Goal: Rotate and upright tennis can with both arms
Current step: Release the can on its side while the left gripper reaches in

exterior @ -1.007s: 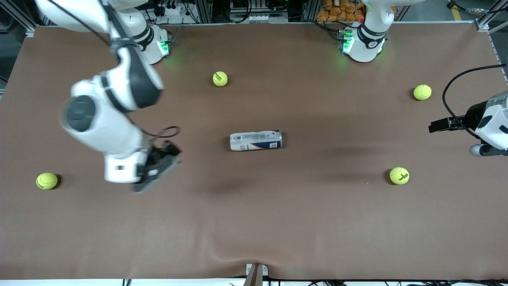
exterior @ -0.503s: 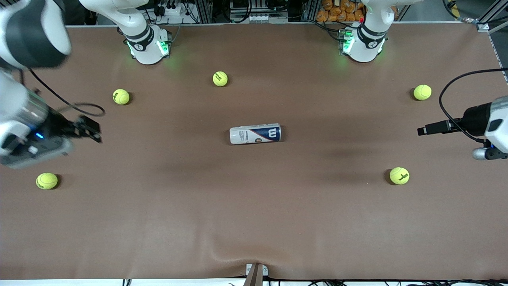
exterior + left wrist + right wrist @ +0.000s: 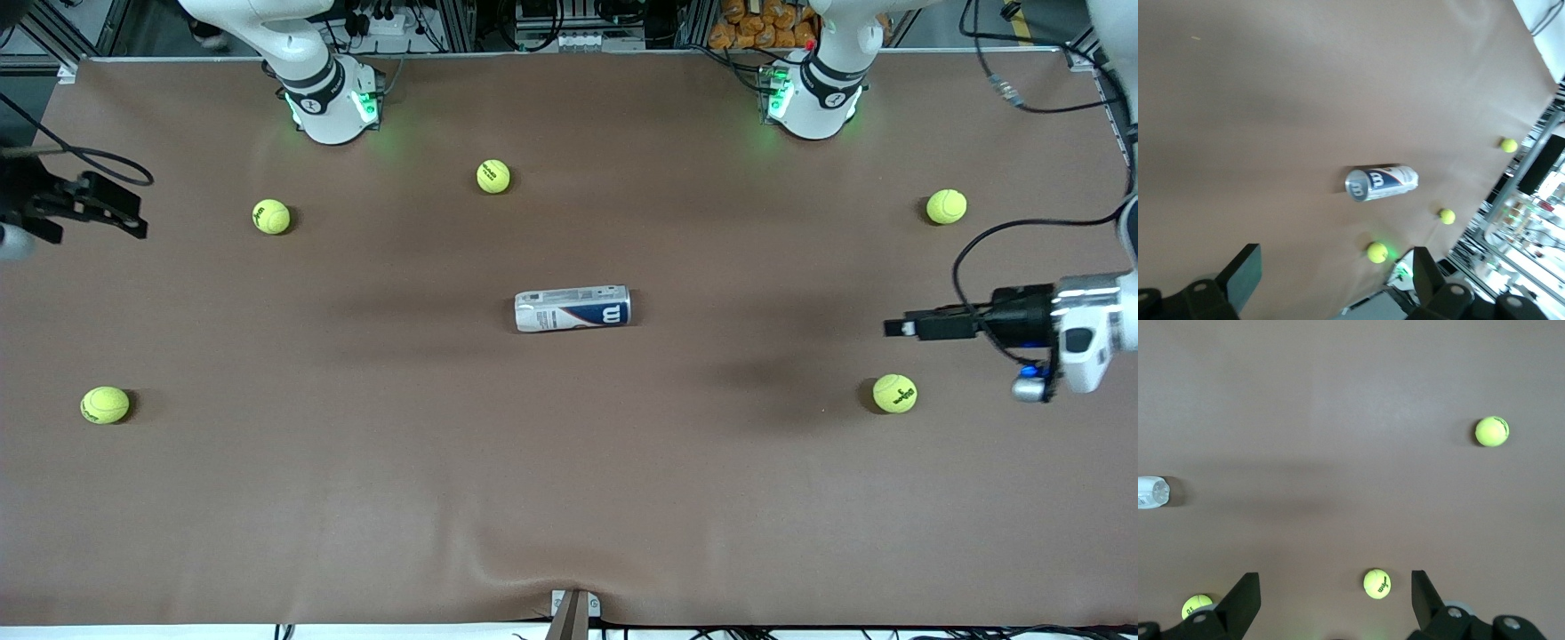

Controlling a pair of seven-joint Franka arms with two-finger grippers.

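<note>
The tennis can (image 3: 572, 308) lies on its side in the middle of the brown table, its "W" logo end toward the left arm's end. It also shows in the left wrist view (image 3: 1380, 183), silvery rim facing the camera, and only its white end shows in the right wrist view (image 3: 1151, 492). My left gripper (image 3: 896, 328) is open and empty, up in the air over the table near a tennis ball, pointing at the can from well away. My right gripper (image 3: 135, 212) is open and empty over the table's right-arm end, well away from the can.
Several yellow-green tennis balls lie scattered: one (image 3: 894, 393) under the left gripper's side, one (image 3: 946, 206) near the left arm's end, one (image 3: 493, 176) between the bases, one (image 3: 271, 216) near the right gripper, one (image 3: 105, 404) nearer the camera.
The right arm has swung up and away from the table's middle to its own end. The left gripper has come in toward the can. The can has rolled slightly in place.
</note>
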